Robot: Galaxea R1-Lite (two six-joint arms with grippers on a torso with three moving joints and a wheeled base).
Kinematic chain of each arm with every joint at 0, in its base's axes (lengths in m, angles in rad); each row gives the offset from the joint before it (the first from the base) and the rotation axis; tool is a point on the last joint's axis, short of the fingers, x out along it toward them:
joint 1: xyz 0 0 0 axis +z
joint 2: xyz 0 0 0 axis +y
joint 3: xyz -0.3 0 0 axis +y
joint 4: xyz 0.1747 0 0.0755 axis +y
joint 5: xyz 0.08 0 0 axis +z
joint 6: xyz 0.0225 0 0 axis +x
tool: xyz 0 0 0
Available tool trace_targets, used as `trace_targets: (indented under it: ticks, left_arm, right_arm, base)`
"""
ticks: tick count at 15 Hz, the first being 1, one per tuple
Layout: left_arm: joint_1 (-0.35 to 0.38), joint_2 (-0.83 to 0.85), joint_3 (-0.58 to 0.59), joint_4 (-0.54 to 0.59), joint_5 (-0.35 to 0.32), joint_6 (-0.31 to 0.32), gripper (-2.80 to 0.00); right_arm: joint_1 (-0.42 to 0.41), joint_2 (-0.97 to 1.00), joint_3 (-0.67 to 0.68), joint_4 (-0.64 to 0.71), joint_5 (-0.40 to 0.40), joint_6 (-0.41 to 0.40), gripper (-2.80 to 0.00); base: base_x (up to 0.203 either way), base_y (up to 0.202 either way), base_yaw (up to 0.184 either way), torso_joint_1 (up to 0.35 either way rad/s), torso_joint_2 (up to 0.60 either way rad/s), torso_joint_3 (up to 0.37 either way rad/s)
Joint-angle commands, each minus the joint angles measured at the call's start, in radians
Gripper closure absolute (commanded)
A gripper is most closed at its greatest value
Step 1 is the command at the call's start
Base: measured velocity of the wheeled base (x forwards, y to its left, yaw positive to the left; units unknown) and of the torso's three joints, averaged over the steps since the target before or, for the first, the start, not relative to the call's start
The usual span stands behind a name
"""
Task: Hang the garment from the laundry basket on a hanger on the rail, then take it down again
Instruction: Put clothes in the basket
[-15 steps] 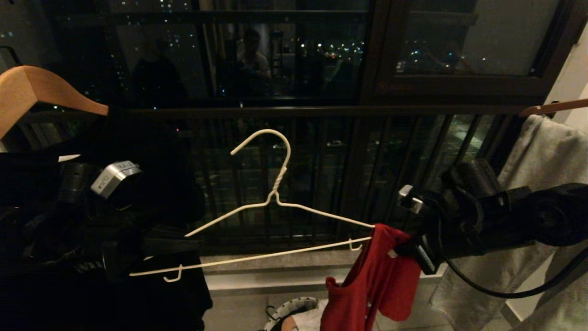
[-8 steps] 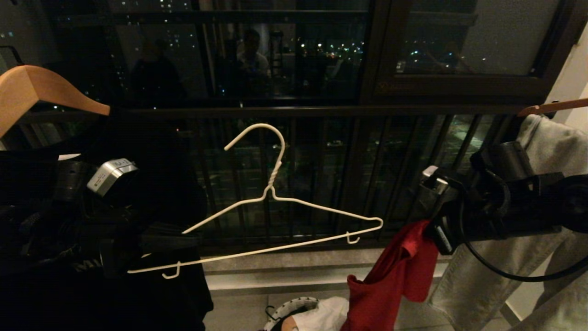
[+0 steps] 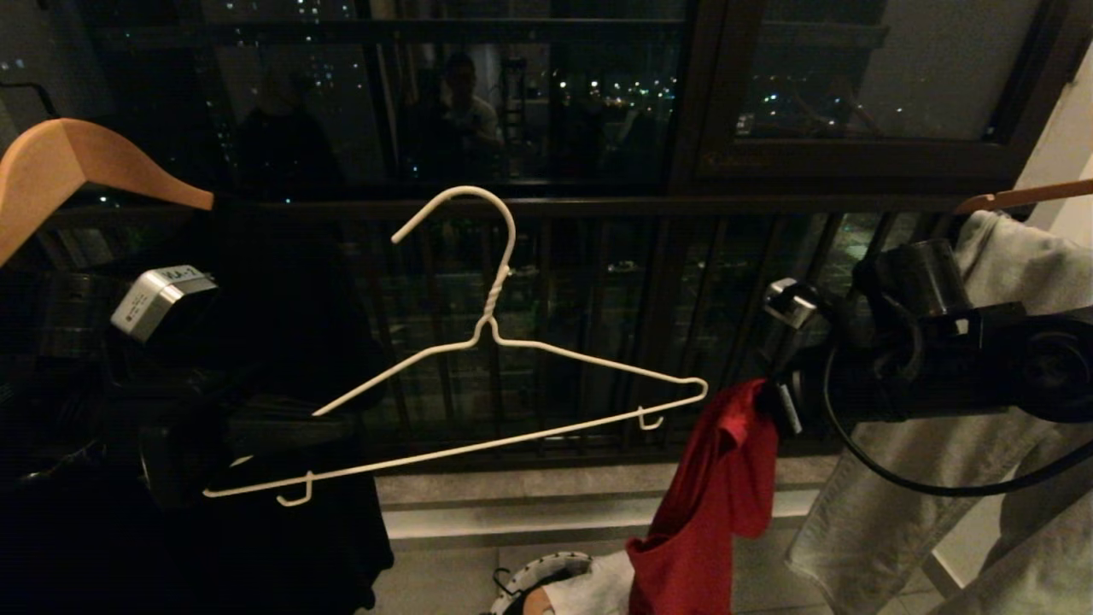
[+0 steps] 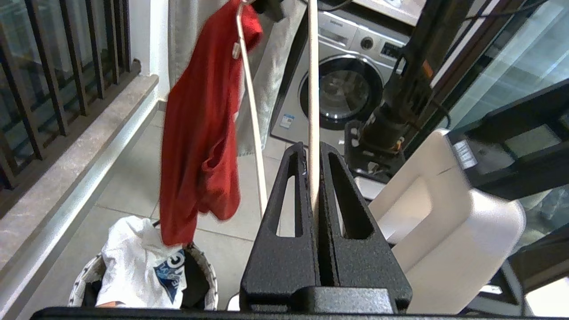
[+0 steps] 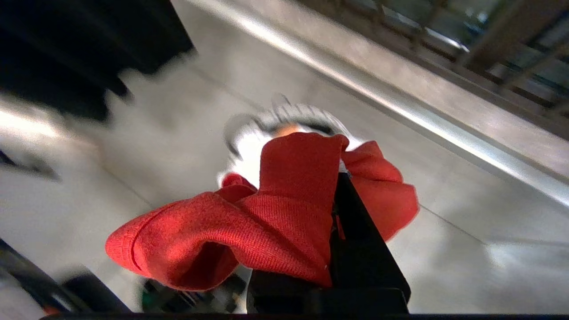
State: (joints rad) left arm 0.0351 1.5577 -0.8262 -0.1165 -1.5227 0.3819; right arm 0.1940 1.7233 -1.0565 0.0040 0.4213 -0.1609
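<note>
Red garment (image 3: pixel 713 504) pinched by right fingers (image 5: pixel 355 231); left fingers (image 4: pixel 284 200) clamp hanger (image 3: pixel 478 401).

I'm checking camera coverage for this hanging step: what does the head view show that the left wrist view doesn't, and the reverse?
Only the head view: the wire hanger's hook and twisted neck, the wooden hanger, and the right gripper shut on the red T-shirt.

Only the left wrist view: the left gripper shut on the hanger's wire, a washing machine, and the white T-shirt in the laundry basket.

Both: the red T-shirt hanging beside the hanger's far end, above the basket.
</note>
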Motion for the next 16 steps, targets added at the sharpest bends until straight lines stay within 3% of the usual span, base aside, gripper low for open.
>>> trace_targets:
  ticks: [1,6,11,16]
  left_arm:
    - [0.007,-0.047,-0.008,-0.002,-0.007,-0.018,0.00]
    - [0.027,-0.118,-0.024,0.000,-0.007,-0.084,0.00]
    - [0.075,-0.157,-0.034,0.000,-0.007,-0.092,0.00]
    - [0.098,-0.182,-0.045,0.000,-0.007,-0.092,0.00]
  right_arm:
    - [0.031,0.012,-0.021,-0.014,0.002,0.066,0.00]
    - [0.097,0.107,-0.068,-0.016,-0.015,0.130,0.00]
    - [0.108,0.299,-0.081,-0.022,-0.044,0.136,0.00]
    - [0.158,0.447,-0.080,-0.119,-0.047,0.183,0.00]
  base:
    - [0.000,0.000,0.000,0.000,0.00,0.000]
    - [0.000,0.000,0.000,0.000,0.00,0.000]
    - [0.000,0.000,0.000,0.000,0.00,0.000]
    - [0.000,0.000,0.000,0.000,0.00,0.000]
